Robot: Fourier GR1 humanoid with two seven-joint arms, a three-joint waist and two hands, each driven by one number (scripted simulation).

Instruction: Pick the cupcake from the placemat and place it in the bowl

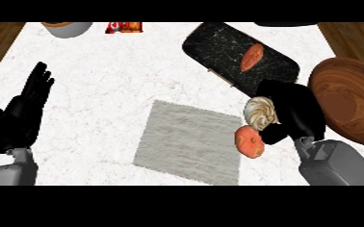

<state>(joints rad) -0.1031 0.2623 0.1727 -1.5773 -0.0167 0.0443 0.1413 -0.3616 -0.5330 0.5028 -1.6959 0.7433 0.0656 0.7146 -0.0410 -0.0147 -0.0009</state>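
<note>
- R hand (297, 111) was clenched round the cupcake (259, 111); black fingers wrapped its far side, with the frosting showing on the placemat side.
- Cupcake sat just off the placemat's (186, 142) right edge, between mat and bowl (343, 96). I couldn't tell from this steep view how high it was off the counter (107, 77).
- L hand (28, 107) was released, fingers up, resting at the left edge.
- Step in hand, my read: carry to the bowl. I'd lift clear of the rim first, then go rightward and let go only once over the bowl's middle.
- I'd keep the cupcake upright so the frosting doesn't smear on the fingers.
- An orange-red round item (250, 142) touched the cupcake from below in view. Couldn't tell if it's a separate thing, so I'd watch it doesn't get dragged along.
- Materials: frosting a cream swirl, ridged and soft-looking. Bowl dark wood, ringed grain, wide and shallow-looking.
- Placemat grey, woven-looking, square, fuzzy edges. Counter white marble w/ faint veins.
- A black marbled tray (217, 45), rounded corners, held an orange tuber-like piece (252, 57), its near corner right by my R hand.
</note>
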